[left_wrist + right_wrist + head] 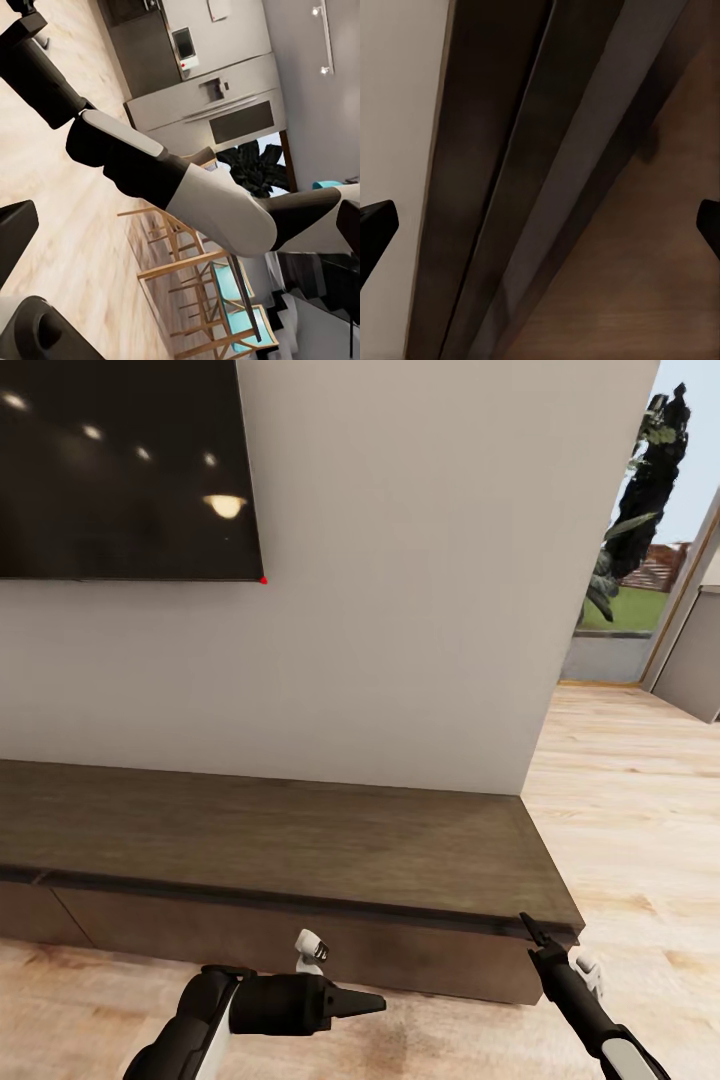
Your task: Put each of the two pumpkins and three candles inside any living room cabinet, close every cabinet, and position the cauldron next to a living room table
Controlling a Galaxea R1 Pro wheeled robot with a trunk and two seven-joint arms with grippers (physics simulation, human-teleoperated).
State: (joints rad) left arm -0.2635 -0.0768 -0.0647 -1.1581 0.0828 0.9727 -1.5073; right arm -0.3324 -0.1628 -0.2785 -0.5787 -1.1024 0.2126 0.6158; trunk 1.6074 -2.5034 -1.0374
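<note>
The cabinet (300, 850) is a long, low, dark brown wooden unit with a flat top and plain handleless fronts, standing against the pale wall (420, 610) under a dark wall-mounted screen (125, 465); its fronts look shut. Its right end stops at the wall's corner, and beyond that light wooden floor (630, 810) runs open toward a bright doorway. The right gripper (530, 928) sits at the cabinet's front right corner, near the top edge; in the right wrist view its fingertips (376, 225) stand wide apart at either side of the cabinet's edge (547, 187). The left gripper (372, 1003) hangs low before the front, pointing right; whether it is parted cannot be told.
</note>
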